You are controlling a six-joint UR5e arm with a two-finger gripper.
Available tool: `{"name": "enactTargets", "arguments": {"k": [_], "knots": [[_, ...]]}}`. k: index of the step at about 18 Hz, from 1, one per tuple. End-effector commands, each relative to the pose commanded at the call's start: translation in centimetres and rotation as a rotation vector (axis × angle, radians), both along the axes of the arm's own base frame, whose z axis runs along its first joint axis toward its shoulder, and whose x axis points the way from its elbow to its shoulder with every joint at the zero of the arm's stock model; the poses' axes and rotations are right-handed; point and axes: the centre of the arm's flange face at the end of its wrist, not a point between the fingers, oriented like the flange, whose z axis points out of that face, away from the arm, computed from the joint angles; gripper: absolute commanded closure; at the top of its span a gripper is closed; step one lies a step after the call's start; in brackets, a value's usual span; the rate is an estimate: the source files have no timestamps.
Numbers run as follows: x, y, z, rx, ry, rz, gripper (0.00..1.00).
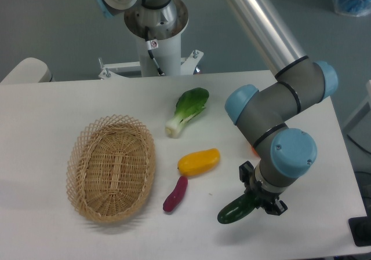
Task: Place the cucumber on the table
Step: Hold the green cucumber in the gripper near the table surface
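Observation:
The cucumber (235, 210) is dark green and glossy, held above the front right of the white table (69, 101). My gripper (259, 198) is shut on the cucumber's right end, with the free end sticking out to the lower left. The cucumber hangs clear of the tabletop. The gripper's fingertips are mostly hidden behind the wrist and the cucumber.
An oval wicker basket (111, 167) stands at the left. A purple vegetable (175, 194) and a yellow pepper (199, 161) lie in the middle. A bok choy (186, 110) lies behind them. An orange thing (254, 151) peeks out behind the arm.

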Motion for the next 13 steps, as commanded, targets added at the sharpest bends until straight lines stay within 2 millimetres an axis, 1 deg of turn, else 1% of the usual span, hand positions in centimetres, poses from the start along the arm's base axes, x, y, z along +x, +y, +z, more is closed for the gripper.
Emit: {"name": "enactTargets", "arguments": {"k": [8,13], "knots": [[0.1,-0.2,0.0,-0.010,0.001,-0.008,0.87],[0.6,-2.0,0.2,-0.054,0.003,-0.020,0.89]]}}
